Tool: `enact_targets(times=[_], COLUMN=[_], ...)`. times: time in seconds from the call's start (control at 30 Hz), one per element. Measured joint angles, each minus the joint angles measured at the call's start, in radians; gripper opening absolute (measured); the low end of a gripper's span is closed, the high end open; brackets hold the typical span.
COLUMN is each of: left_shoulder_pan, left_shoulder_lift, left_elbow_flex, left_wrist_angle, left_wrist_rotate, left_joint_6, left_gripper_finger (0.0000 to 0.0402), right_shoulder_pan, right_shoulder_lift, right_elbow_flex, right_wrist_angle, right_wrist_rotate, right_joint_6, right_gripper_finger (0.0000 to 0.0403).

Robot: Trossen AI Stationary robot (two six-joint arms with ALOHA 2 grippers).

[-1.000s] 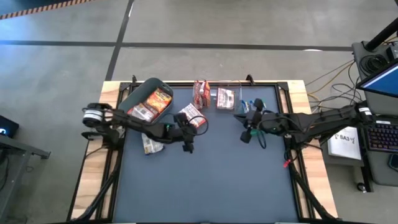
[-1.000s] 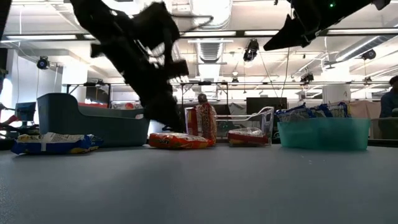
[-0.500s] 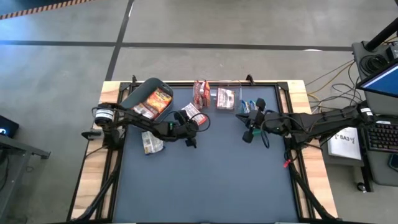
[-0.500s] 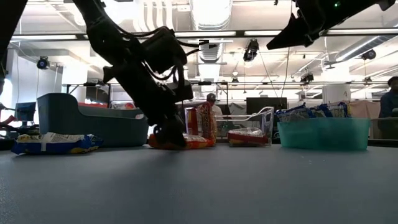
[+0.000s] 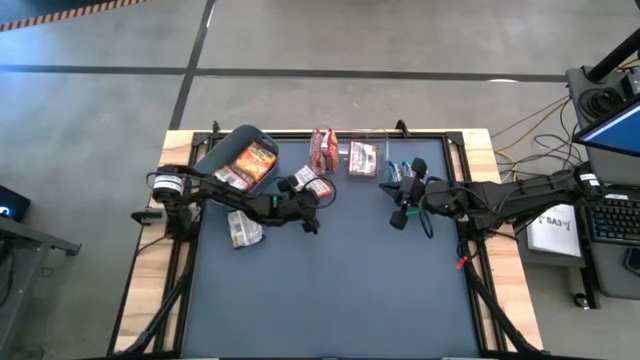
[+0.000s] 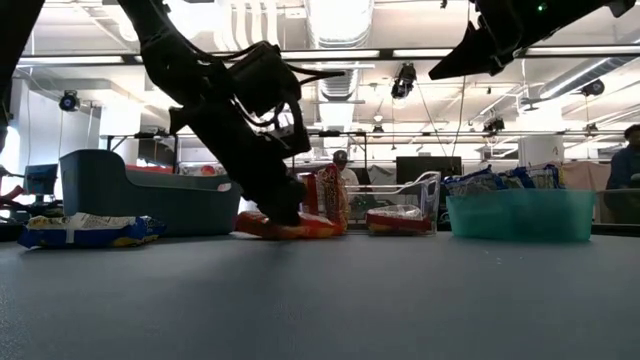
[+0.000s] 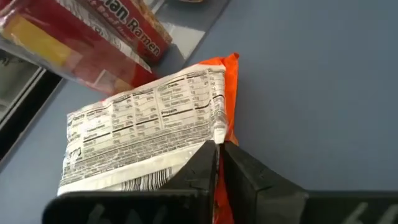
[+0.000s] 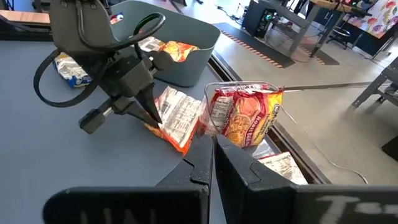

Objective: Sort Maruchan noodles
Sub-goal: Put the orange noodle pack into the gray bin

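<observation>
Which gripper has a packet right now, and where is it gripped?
Left gripper pinches the orange packet by its edge seam. Right gripper is shut and holds nothing.

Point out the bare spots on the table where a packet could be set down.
The whole near half of the grey mat is bare, from both arms to the front edge. The gap between the left gripper and the right gripper is also open. The far edge is crowded: grey bin, orange packet, clear bin, blue-and-white packet at left.
</observation>
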Motion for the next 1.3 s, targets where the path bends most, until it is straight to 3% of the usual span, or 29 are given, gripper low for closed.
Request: enact_targets(times=[0.2, 0.53, 0.73, 0.87, 0.97, 1.13, 1.23, 1.3], left_shoulder_pan=[-0.013, 0.026, 0.024, 0.024, 0.032, 0.043, 0.041, 0.035], left_shoulder_lift=[-0.116, -0.442, -0.513, -0.501, -0.494, -0.495, -0.495, -0.496], left_elbow_flex=[-0.002, -0.018, -0.086, -0.150, -0.170, -0.162, -0.122, -0.090], left_wrist_angle=[-0.034, -0.155, -0.176, -0.066, -0.067, -0.091, -0.089, -0.082], left_wrist_rotate=[0.061, 0.331, 0.335, 0.336, 0.300, 0.144, 0.185, 0.300], left_joint_6=[-0.054, -0.386, -0.518, -0.579, -0.590, -0.538, -0.406, -0.282], left_gripper_finger=[0.0002, 0.0000, 0.0000, 0.0000, 0.0000, 0.0000, 0.0000, 0.0000], right_shoulder_pan=[0.000, 0.000, 0.000, 0.000, 0.000, 0.000, 0.000, 0.000], right_shoulder_lift=[0.000, 0.000, 0.000, 0.000, 0.000, 0.000, 0.000, 0.000], right_elbow_flex=[0.000, 0.000, 0.000, 0.000, 0.000, 0.000, 0.000, 0.000], right_wrist_angle=[0.000, 0.003, 0.003, 0.003, 0.003, 0.002, 0.002, 0.002], right_wrist_rotate=[0.000, -0.001, -0.003, -0.003, -0.003, -0.003, -0.003, -0.002], right_joint_6=[0.000, 0.002, 0.003, 0.003, 0.004, 0.004, 0.002, 0.001], right_gripper_finger=[0.0009, 0.0009, 0.0009, 0.0009, 0.0009, 0.0009, 0.0009, 0.0009])
